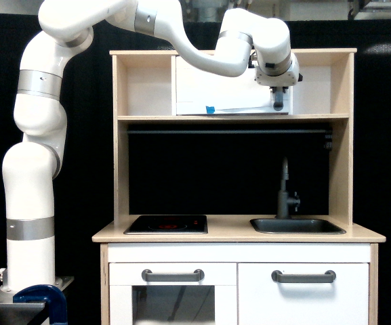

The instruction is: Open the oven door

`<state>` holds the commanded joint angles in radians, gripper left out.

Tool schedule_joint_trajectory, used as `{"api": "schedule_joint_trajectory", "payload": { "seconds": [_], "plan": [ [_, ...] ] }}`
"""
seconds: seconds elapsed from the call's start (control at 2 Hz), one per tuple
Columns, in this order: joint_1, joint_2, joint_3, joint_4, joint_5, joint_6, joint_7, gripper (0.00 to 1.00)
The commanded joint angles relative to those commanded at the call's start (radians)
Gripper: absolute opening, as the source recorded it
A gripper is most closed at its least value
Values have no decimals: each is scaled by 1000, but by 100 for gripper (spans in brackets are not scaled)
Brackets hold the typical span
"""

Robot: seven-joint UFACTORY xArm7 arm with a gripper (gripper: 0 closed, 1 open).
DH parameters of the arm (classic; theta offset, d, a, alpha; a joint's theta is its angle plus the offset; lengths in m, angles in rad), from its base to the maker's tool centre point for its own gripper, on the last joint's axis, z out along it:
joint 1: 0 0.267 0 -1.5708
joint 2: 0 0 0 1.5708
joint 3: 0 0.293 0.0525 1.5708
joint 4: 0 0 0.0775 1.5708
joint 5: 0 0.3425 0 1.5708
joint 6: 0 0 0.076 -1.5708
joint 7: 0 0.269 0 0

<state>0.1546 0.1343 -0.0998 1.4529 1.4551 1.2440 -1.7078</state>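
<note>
While my arm reaches across the top of the play kitchen, its gripper sits at the right edge of the oven door, the white panel in the upper shelf. I cannot tell whether the claw is clamped on anything. Blue tape marks the door's lower edge.

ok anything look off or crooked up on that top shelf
The oven door in the upper shelf looks slightly askew: its bottom edge slants and a thin wedge shows near the blue tape, as if cracked open. The gripper is at its exterior-view right edge. Nothing else stands out.
</note>
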Motion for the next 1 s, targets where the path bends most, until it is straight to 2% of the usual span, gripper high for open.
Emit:
{"api": "schedule_joint_trajectory", "payload": {
  "seconds": [1.0],
  "plan": [
    [-59,-68,-9,-77,-18,63,-19,0]
  ]
}}
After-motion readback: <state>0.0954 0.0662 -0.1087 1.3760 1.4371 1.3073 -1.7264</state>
